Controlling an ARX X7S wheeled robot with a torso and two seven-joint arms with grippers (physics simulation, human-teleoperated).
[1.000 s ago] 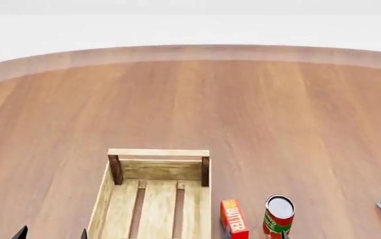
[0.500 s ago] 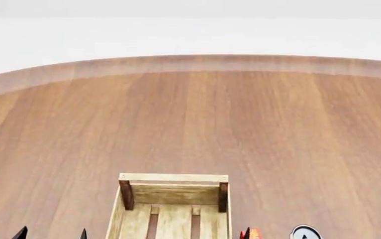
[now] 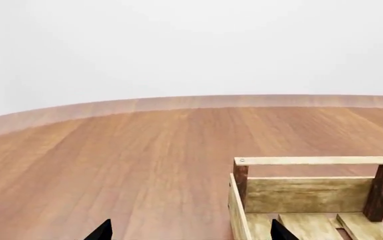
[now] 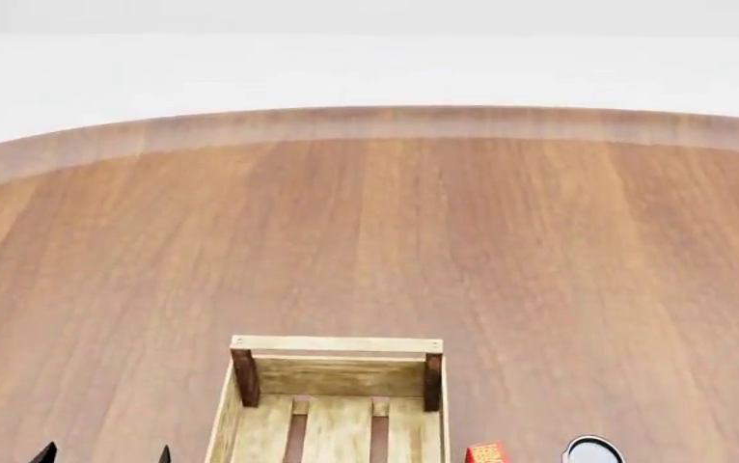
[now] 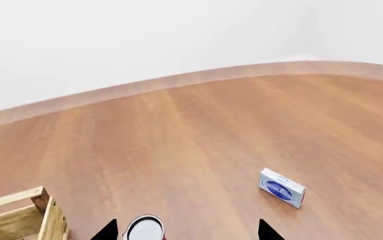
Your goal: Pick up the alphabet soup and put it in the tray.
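Note:
The alphabet soup is in view near my right gripper. The tray [image 4: 334, 344], a pale slatted crate with dark corner posts, stands at the bottom middle of the head view and is empty where it shows. It also shows in the left wrist view [image 3: 315, 161] and one corner shows in the right wrist view [image 5: 25, 216]. My left gripper [image 3: 190, 234] is open and empty, one fingertip over the tray's side wall; its tips show in the head view [image 4: 103, 455]. My right gripper [image 5: 187, 234] is open and empty.
The alphabet soup, a slim can with a white top and red rim [image 5: 145, 229], stands just ahead of my right gripper, also seen in the head view [image 4: 592, 450]. A red butter box [image 4: 485, 453] sits between it and the tray. A blue-and-white box [image 5: 282, 187] lies farther out.
The head view tilted up, so the tray, butter box and red can slid down the frame. A dark right fingertip near the butter box has dropped out of the head view.

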